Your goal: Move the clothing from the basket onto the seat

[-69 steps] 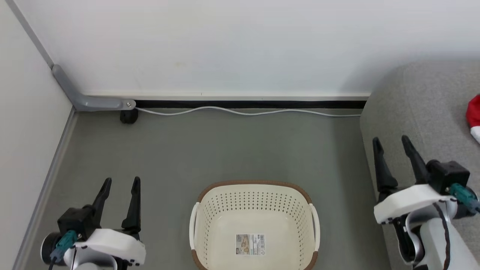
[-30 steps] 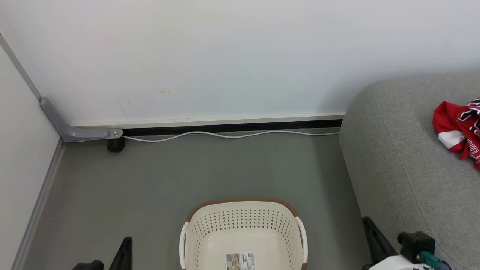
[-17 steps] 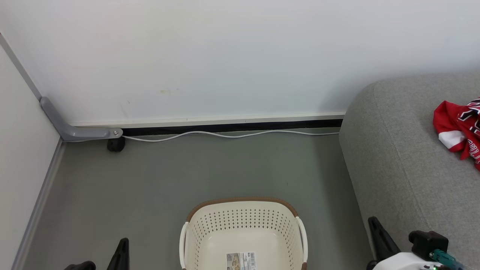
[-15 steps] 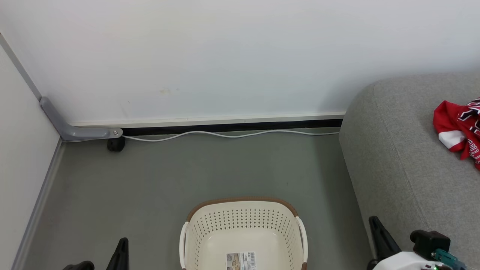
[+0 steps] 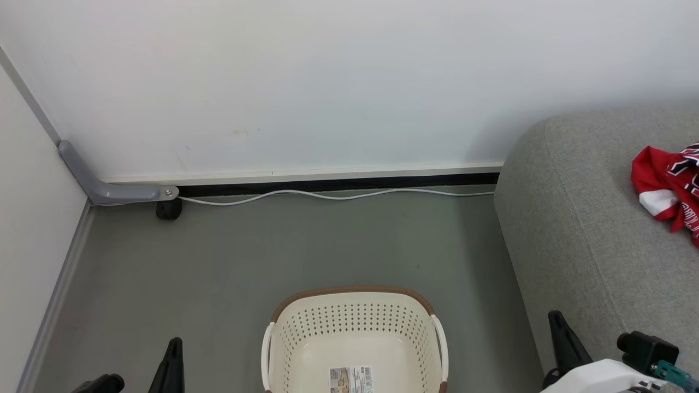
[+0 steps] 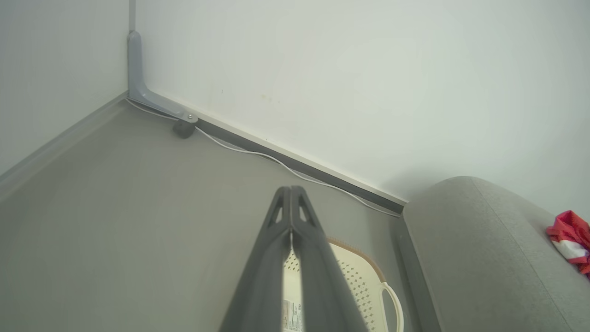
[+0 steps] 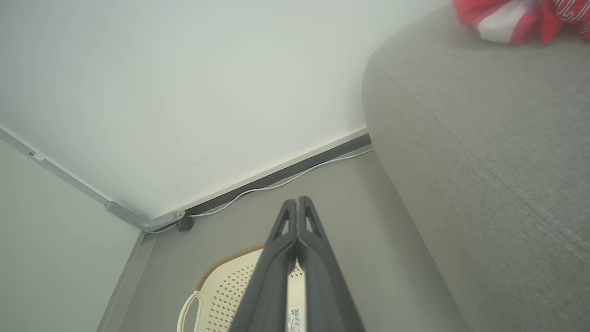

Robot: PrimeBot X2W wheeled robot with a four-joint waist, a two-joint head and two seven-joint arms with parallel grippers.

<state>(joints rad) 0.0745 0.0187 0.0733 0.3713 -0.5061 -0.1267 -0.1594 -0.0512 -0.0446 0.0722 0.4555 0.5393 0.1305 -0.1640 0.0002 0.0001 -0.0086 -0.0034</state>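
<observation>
The cream basket (image 5: 354,333) with a brown rim stands on the floor at the bottom centre, with only a label on its bottom. Red and white clothing (image 5: 667,188) lies bunched on the grey seat (image 5: 590,229) at the right edge; it also shows in the left wrist view (image 6: 570,235) and the right wrist view (image 7: 516,16). My left gripper (image 6: 291,191) is shut with nothing in it, low at the left of the basket (image 6: 355,281). My right gripper (image 7: 297,202) is shut and empty, between the basket (image 7: 230,281) and the seat (image 7: 484,129).
A white wall runs across the back with a black skirting strip and a white cable (image 5: 338,195) along the floor. A grey bracket with a small black wheel (image 5: 169,209) sits in the left corner. Grey floor lies between the wall and the basket.
Both grippers went from open to shut and sank towards the bottom edge. The head camera tilted up early on, bringing the clothing on the seat into view; since then the scene holds still.
</observation>
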